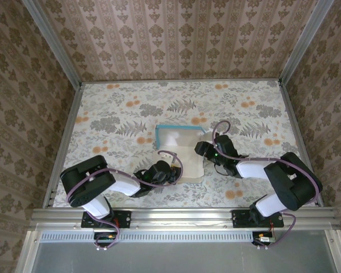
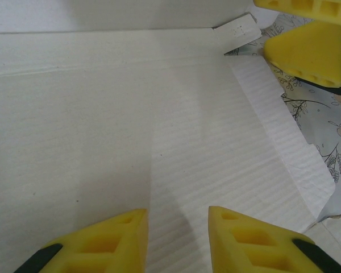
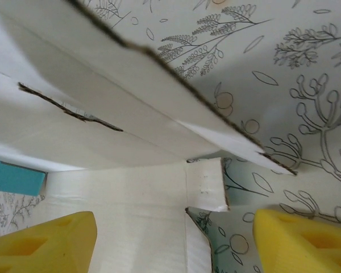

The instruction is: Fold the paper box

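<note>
The paper box point(image 1: 181, 152) lies at the middle of the floral table point(image 1: 119, 114), between my two claws.

My left claw point(image 2: 176, 227) is released. Its yellow tips stand a little apart at the bottom of my left wrist view, with nothing between them, just over the box's white ribbed inside. That white floor runs out to a crease at the top of the frame, and a small tab point(image 2: 238, 31) sticks out at the upper right.

My right claw point(image 3: 179, 244) is spread wide, one tip in each lower corner of my right wrist view. It straddles the box's white edge and grasps nothing. Above it a white flap point(image 3: 131, 96) stands tilted, with a raw brown cut edge and a ragged slit point(image 3: 68, 108). A turquoise strip point(image 3: 14, 177) of the outside shows at the left.

From above, the far wall is up, rimmed in turquoise.
</note>
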